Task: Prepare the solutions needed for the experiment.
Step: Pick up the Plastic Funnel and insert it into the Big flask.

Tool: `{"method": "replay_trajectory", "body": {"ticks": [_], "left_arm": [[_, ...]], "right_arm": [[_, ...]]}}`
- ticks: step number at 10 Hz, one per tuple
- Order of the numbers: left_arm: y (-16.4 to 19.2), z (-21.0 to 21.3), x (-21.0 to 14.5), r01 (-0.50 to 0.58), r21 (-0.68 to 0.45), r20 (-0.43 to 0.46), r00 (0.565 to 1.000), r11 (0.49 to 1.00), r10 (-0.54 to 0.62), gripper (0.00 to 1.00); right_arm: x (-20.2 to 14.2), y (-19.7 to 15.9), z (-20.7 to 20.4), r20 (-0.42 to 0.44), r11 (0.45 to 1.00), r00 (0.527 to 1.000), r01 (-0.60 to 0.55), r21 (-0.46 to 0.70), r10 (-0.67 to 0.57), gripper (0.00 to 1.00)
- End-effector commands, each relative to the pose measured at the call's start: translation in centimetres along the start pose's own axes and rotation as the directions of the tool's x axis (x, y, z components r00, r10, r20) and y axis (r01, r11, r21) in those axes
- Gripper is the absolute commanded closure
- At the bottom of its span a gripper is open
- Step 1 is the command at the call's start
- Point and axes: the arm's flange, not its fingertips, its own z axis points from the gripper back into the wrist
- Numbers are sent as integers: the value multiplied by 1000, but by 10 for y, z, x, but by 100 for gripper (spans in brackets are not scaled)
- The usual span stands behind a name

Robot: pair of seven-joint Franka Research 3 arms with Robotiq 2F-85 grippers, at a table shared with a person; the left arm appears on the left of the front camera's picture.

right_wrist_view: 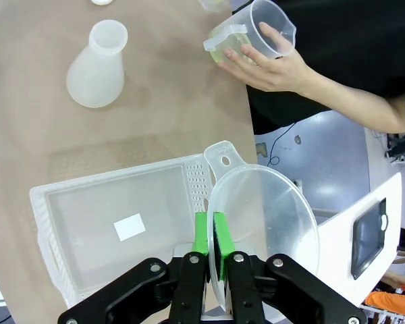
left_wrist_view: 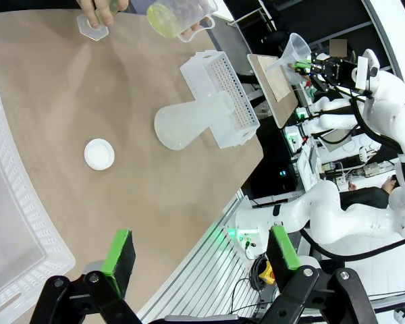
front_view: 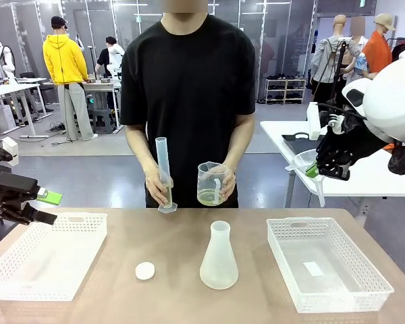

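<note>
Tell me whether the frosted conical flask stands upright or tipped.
Upright: the frosted conical flask rests on its wide base, open neck pointing up.

A brown table (front_view: 182, 236) carries a frosted conical flask (front_view: 219, 260), upright near its middle. A small white round cap (front_view: 144, 271) lies just left of the flask. White perforated baskets sit well apart on either side of the flask, one to its left (front_view: 88, 219) and one to its right (front_view: 344, 301). Beyond the flask, a measuring cylinder (front_view: 163, 158) is held at the far edge.

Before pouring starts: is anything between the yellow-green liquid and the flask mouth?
Nothing visible. The flask stands open, the white cap lies apart beside it, and the liquid sits in the person's beaker.
</note>
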Motion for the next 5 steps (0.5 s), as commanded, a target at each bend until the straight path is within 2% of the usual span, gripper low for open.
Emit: {"method": "replay_trajectory", "body": {"ticks": [1, 2, 5], "left_arm": [[0, -2, 2, 18, -26, 16, 1000, 1000, -17, 0], [0, -2, 2, 18, -26, 16, 1000, 1000, -17, 0], [0, -2, 2, 18, -26, 16, 1000, 1000, -17, 0]], "right_arm": [[0, 0, 1, 2, 1000, 1000, 3, -2, -3, 95], [12, 9, -8, 126, 995, 989, -88, 51, 81, 95], [76, 40, -7, 364, 976, 906, -215, -41, 215, 95]]}}
